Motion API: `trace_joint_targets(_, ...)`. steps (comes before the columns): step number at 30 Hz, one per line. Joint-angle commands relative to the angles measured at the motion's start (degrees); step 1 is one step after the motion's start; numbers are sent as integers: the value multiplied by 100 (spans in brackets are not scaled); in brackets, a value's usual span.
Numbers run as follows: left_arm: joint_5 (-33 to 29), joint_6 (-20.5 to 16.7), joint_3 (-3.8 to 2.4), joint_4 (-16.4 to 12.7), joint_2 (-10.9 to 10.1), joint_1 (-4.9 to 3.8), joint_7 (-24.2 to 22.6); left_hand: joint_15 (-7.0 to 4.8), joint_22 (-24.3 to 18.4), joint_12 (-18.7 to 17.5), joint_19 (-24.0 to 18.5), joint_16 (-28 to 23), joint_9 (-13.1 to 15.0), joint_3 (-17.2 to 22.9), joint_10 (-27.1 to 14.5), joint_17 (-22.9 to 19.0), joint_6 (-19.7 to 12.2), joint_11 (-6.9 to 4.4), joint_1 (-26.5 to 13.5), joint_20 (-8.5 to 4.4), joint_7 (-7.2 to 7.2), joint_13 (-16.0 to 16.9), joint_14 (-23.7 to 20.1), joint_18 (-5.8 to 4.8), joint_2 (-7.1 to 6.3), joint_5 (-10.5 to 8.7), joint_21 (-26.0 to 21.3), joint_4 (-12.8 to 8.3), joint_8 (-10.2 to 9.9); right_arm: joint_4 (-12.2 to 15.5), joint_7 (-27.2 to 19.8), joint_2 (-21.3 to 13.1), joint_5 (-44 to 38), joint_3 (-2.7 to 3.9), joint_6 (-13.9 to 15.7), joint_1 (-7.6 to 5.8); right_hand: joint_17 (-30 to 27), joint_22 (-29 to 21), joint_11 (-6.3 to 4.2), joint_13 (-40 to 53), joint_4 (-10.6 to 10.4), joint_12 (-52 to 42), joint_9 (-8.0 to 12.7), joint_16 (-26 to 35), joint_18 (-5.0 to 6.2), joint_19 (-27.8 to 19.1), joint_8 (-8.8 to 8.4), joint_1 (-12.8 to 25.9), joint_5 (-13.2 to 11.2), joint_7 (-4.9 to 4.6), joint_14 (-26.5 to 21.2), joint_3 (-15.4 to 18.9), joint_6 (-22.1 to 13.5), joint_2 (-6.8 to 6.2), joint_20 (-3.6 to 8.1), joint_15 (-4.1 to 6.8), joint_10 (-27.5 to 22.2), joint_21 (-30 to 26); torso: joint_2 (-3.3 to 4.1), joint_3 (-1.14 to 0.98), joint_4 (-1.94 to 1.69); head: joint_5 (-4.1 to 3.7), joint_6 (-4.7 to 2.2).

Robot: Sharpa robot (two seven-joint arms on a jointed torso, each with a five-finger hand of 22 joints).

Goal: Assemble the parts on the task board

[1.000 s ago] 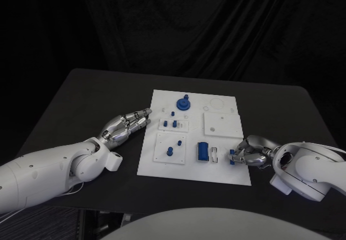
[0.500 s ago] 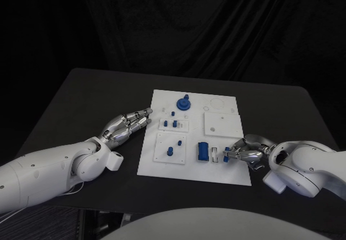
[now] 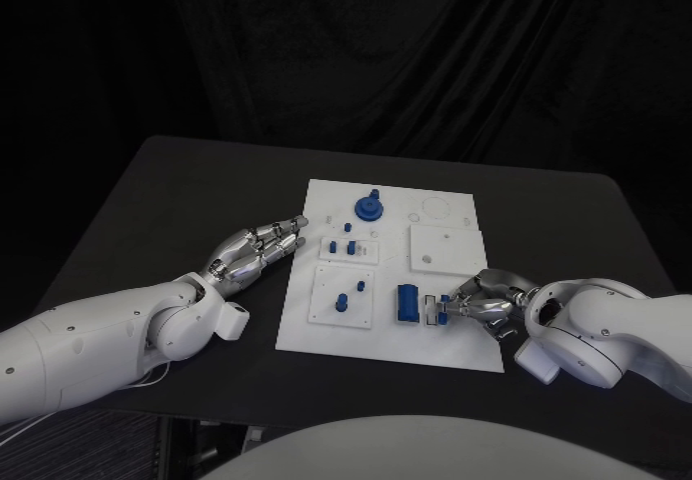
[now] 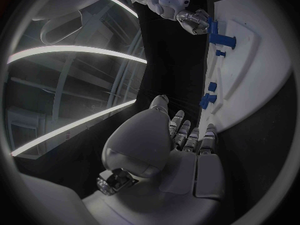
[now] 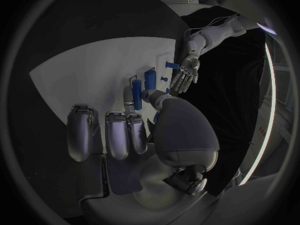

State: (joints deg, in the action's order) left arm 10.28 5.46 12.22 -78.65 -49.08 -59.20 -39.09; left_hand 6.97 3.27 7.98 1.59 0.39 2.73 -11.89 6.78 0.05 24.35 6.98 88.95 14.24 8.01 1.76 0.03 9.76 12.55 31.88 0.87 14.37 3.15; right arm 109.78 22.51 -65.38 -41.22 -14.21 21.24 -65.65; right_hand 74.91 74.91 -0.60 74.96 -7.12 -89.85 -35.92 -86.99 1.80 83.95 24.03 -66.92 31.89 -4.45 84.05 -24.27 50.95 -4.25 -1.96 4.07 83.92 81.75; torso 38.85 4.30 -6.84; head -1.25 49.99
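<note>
The white board (image 3: 433, 345) lies in the middle of the black table (image 3: 159, 200). The right hand (image 3: 483, 300) sits at the board's right edge, pinching a small blue piece (image 3: 451, 309) beside a blue block (image 3: 408, 302). The left hand (image 3: 257, 250) hovers by the board's left edge, fingers outstretched, holding nothing.
</note>
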Motion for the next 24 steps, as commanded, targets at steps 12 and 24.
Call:
trace_joint_targets(12, -18, 84, -2, 11, 26, 35, -170, 27, -9, 25, 2, -39, -3, 19, -18, -5, -24, 53, 36, 16, 21, 4, -3, 66, 7, 13, 30, -6, 4, -118, 229, 108, -558, 0, -349, -6, 712, 1202, 31, 1504, -12, -15, 52, -5, 52, 198, 53, 351, -642, 49, 441, 355, -37, 110, -37, -8, 608, -54, -1, 3, -2, 12, 1)
trace_joint_targets(24, -18, 90, -2, 17, 32, 57, -169, 27, -9, 25, 2, -39, -3, 19, -18, -5, -24, 53, 36, 16, 21, 4, -3, 66, 7, 13, 30, -6, 4, -189, 160, 222, -597, 0, -346, -4, 691, 1188, 27, 1504, -61, -15, 69, 4, 62, 180, 73, 379, -788, 56, 436, 445, -11, 152, -36, -6, 608, -94, 6, -9, 3, 15, 1)
